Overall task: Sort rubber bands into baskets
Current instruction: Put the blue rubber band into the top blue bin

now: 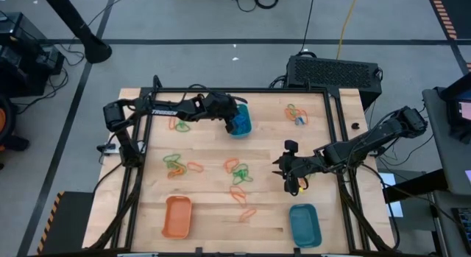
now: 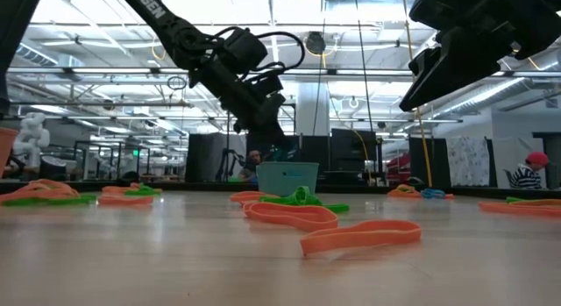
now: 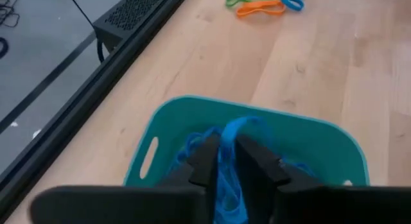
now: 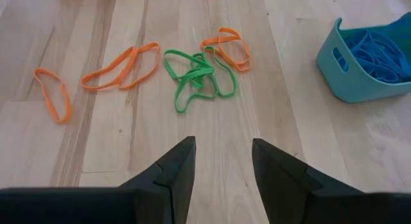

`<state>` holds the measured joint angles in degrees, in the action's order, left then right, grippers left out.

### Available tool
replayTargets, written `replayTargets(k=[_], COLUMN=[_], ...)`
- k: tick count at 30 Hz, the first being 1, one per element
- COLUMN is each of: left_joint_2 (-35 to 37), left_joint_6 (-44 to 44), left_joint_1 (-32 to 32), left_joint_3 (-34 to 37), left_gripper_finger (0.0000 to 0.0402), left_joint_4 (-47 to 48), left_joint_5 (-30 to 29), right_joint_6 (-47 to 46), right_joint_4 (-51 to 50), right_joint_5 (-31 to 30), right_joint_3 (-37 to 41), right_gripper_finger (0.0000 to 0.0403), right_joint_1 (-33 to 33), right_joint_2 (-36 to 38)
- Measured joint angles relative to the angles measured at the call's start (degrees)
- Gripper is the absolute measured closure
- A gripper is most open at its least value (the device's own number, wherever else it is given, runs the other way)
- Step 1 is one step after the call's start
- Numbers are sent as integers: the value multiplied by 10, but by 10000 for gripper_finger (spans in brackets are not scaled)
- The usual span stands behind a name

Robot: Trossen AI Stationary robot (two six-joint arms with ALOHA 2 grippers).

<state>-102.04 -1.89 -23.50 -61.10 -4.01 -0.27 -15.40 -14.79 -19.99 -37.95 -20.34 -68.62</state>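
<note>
Blue rubber band (image 3: 226, 161) hanging lengthwise between left hand (image 3: 226, 161) fingers (barely parted) over teal basket (image 3: 192, 115), right hand (image 4: 221, 161) open, empty.

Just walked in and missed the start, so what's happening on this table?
The left end effector hangs over the far teal basket with a blue rubber band between its fingers. The right end effector hovers open above loose orange and green bands. An orange basket and another teal one wait at the near edge.
</note>
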Motion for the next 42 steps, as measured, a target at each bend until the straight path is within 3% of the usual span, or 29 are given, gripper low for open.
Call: replayTargets(k=[9,14,19,25,30,34,39,42], left_joint_2=[1,19,26,29,34,41,94,139], left_joint_6=[1,-2,-4,3,10,-17,-15,-15], left_joint_1=[-7,8,45,96,136,153,159,171], left_joint_3=[0,0,0,0,0,0,0,7], left_gripper_finger=[262,256,255,256,256,256,256,256], left_joint_4=[1,-14,-46,-81,-124,-85,13,92], left_joint_5=[1,54,59,-5,-21,-34,-37,-68], right_joint_6=[-4,-4,-4,-11,-114,-149,-108,-86], right_joint_4=[1,1,-6,-35,-197,-334,-346,-343], right_joint_5=[0,1,2,-100,-101,-85,12,32], right_joint_3=[0,0,0,-3,-42,-69,-64,-61], right_gripper_finger=[257,257,257,257,257,257,257,257], right_joint_1=[0,0,0,16,98,191,318,377], right_joint_2=[0,0,0,28,61,65,58,35])
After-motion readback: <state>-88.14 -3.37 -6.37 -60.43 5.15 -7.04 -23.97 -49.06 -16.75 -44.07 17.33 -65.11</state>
